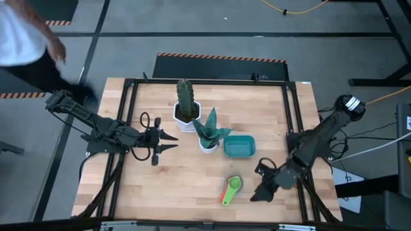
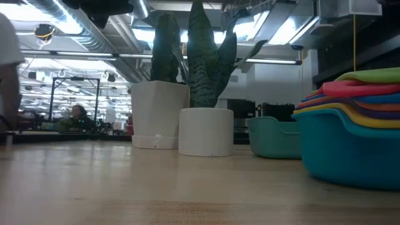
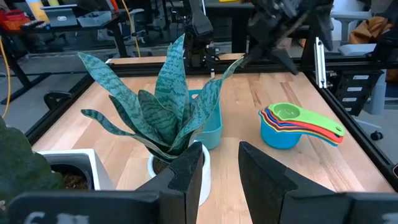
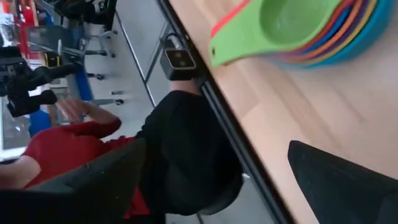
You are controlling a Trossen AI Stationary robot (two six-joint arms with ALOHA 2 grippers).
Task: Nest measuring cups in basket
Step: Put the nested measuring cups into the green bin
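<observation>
- From above: the nested stack of small plastic measuring cups (image 1: 231, 188), green one on top, lies on the bare wooden bench (image 1: 160, 186) near its front edge, not yet in the shallow teal plastic basket (image 1: 239, 147), which sits apart from it, farther back, just beside the white round pot of striped snake plant (image 1: 209, 137). The right end effector (image 1: 262, 183) hangs close to the stack on its right-hand side, fingers spread and empty. The left end effector (image 1: 168, 142) waits well off, beyond both plants, next to the white hexagonal cactus pot (image 1: 185, 114) — so the right arm is plainly the nearer one. The stack's long axis, bowls to handles, runs on a slant from back-right to front-left, bowls toward the basket.
- At bench level: the cup stack looms at the right with its blue bowl lowest, flat on the wood; the basket stands behind it, beside the two pots. Only a dark part of an arm shows here, at the top left edge.
- Left wrist: its own two fingers stand part-way apart with nothing between them. Past the snake plant I see the basket, the stack to one side of it, and the right arm beyond.
- Right wrist: the green top cup lies ahead, clear of the spread fingers — released, untouched. A person in red sits past the bench edge.
- My guess: the right arm must grasp the stack and carry it back toward the basket.
</observation>
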